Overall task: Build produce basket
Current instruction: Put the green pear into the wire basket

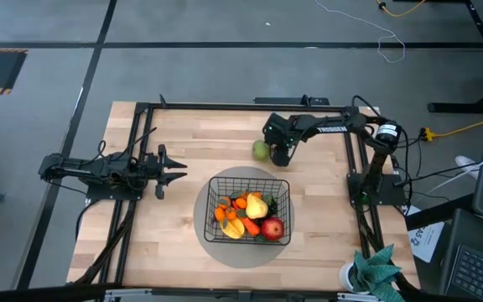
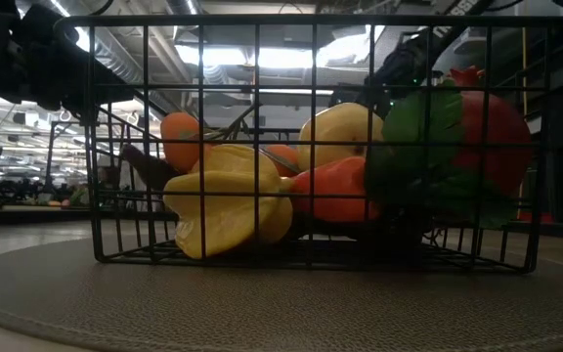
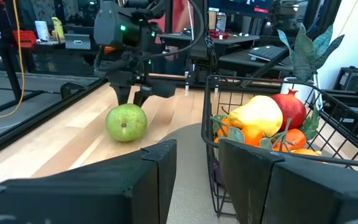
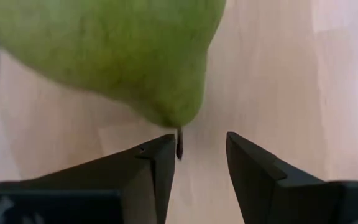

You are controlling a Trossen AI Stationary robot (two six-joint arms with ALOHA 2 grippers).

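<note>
A green pear (image 1: 261, 150) lies on its side on the wooden table beyond the basket; it also shows in the left wrist view (image 3: 126, 122). My right gripper (image 1: 280, 155) is open just to the pear's right, fingers slanting down, with the pear's narrow stem end (image 4: 178, 121) right in front of the gap (image 4: 201, 162). The black wire basket (image 1: 210, 180) stands on a round grey mat (image 1: 248, 256) and holds a red pomegranate (image 1: 272, 227), yellow pieces (image 1: 257, 205) and orange pieces (image 1: 225, 214). My left gripper (image 1: 179, 170) is open and empty, left of the basket. My right gripper's open fingers stand at the pear's stem end. The dark stem (image 4: 179, 144) lies close against the inner edge of one finger (image 4: 160, 162); I cannot tell whether they touch. The pear rests on the table.
A black metal frame (image 1: 225, 107) runs round the table top. A white cup with green leaves (image 1: 371, 268) stands at the near right corner. Bare wood lies between the pear and the basket's far rim (image 3: 260, 84).
</note>
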